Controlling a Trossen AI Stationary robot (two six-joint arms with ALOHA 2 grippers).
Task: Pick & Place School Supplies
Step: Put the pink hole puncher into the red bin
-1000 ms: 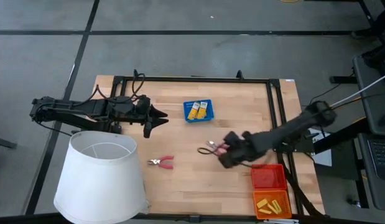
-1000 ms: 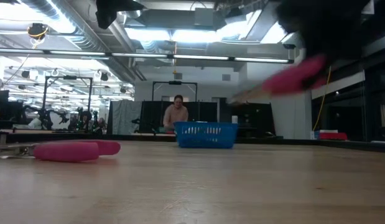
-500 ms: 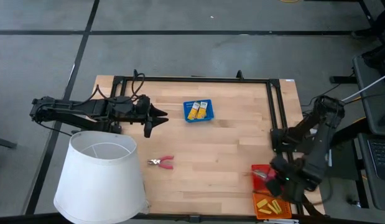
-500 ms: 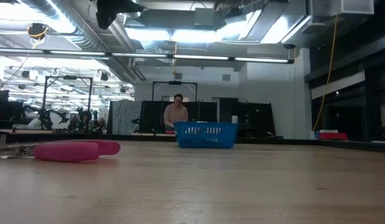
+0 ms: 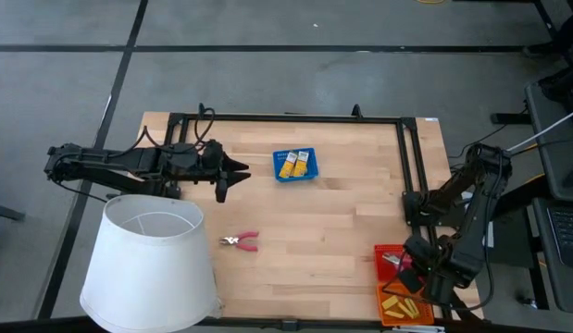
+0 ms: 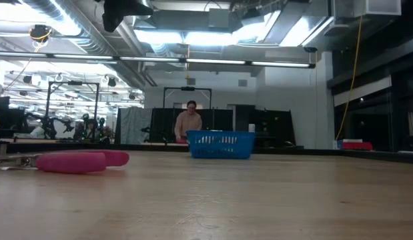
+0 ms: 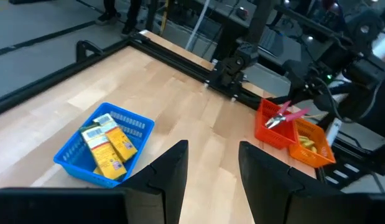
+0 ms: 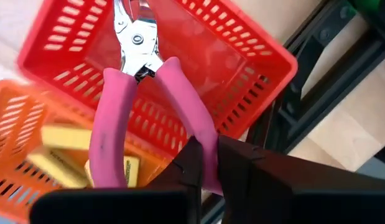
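The right gripper (image 8: 204, 163) is hanging over the near right corner of the table (image 5: 342, 222), its fingers clamped on one pink handle of a pair of pliers (image 8: 139, 93) — the metal nose is pointing down into the red tray (image 8: 242, 56). Just beside that tray, nearer the table's edge, the orange tray (image 5: 406, 303) is holding several yellow blocks (image 8: 64, 152). Toward the near left, a second pair of red-handled pliers (image 5: 241, 241) is lying flat on the wood, close to the big white lampshade (image 5: 152, 264). Farther back, the left gripper (image 5: 232, 173) is waiting above the table's left side with its fingers apart, clear of everything. Near the far middle — well apart from both grippers — the blue tray (image 5: 296, 165) is carrying the yellow packs (image 7: 108, 146) with pale labels.
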